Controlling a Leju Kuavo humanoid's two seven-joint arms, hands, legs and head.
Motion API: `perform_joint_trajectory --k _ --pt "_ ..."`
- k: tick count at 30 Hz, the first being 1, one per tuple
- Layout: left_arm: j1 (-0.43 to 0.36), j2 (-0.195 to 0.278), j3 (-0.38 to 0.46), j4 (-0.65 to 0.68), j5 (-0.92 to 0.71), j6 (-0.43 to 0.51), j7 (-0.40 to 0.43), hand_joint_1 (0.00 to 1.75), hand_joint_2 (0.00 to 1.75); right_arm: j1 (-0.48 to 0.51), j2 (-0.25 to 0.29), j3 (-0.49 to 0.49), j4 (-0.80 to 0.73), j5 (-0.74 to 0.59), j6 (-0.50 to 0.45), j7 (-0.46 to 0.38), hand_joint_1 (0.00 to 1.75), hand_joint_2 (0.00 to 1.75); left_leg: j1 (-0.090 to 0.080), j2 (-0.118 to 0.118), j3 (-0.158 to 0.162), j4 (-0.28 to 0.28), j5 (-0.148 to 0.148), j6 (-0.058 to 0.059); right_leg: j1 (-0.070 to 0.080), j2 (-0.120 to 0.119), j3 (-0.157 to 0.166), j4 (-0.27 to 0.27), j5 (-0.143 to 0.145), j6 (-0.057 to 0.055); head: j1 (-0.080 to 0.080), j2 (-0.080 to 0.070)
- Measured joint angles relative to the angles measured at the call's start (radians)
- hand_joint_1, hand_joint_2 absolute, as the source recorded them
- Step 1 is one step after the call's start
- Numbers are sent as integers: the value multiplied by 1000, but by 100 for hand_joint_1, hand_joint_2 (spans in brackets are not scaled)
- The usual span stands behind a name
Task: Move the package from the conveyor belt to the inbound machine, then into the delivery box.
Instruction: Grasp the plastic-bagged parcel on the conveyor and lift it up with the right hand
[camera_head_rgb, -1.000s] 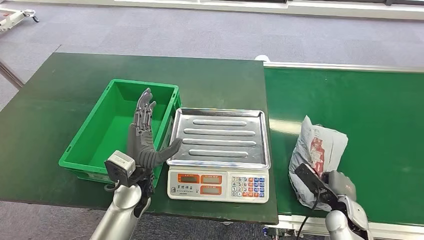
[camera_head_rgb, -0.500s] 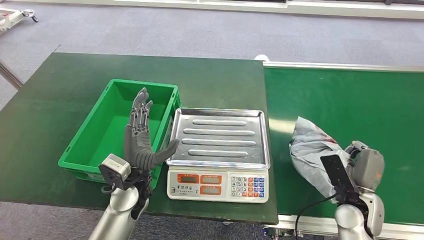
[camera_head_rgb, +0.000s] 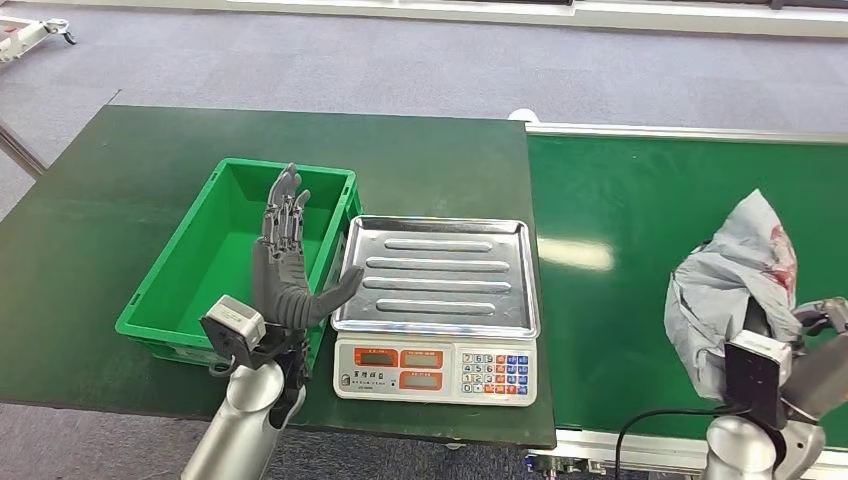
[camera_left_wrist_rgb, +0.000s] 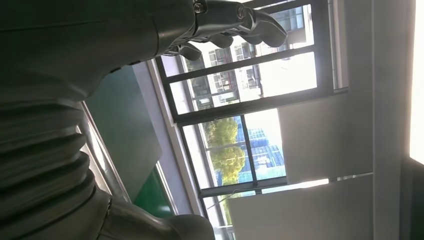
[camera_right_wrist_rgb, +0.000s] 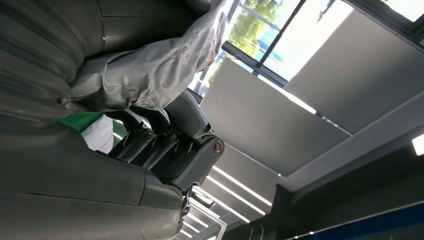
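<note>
A crumpled grey plastic package (camera_head_rgb: 735, 280) with red print hangs above the green conveyor belt (camera_head_rgb: 640, 220) at the far right. My right hand (camera_head_rgb: 815, 345) grips it from below; in the right wrist view the dark fingers (camera_right_wrist_rgb: 170, 142) close around the grey package (camera_right_wrist_rgb: 150, 70). My left hand (camera_head_rgb: 285, 265) stands upright with fingers spread, empty, between the green delivery box (camera_head_rgb: 190, 275) and the scale. The left wrist view shows that left hand (camera_left_wrist_rgb: 150, 35) empty. The scale (camera_head_rgb: 438, 310), with its bare steel tray, stands beside the box.
The dark green table (camera_head_rgb: 130, 170) carries the box and the scale. Its front edge runs just below the scale's keypad (camera_head_rgb: 495, 370). A metal rail (camera_head_rgb: 690, 133) borders the far side of the belt. Grey carpet lies beyond.
My right hand has lifted the package off the belt and swung it right, turning it over. The left hand has stayed upright by the box, shifting only slightly.
</note>
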Motion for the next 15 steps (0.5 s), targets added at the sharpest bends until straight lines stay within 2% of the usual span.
perform_joint_trajectory --k 5,9,12,15 --pt "-6 -8 0 11 1 2 0 0 175 9 9 -13 -18 13 -21 -17 175 175 0 0 0 0 0 0 0 0 0 0 0 0 0 0" --pt "-2 -21 0 16 1 -2 0 0 175 23 13 2 -68 124 -42 -35 175 175 0 0 -1 0 0 0 0 0 0 0 0 0 0 0" --pt "-1 -32 -1 22 1 -11 0 0 175 6 12 56 -109 232 -46 -39 175 175 0 1 -1 0 0 0 0 1 0 0 0 0 0 0" --pt "-5 -44 -4 34 3 -22 0 0 175 -49 4 151 -114 358 -46 -39 175 175 0 3 -1 0 1 0 0 2 0 0 1 0 0 0"
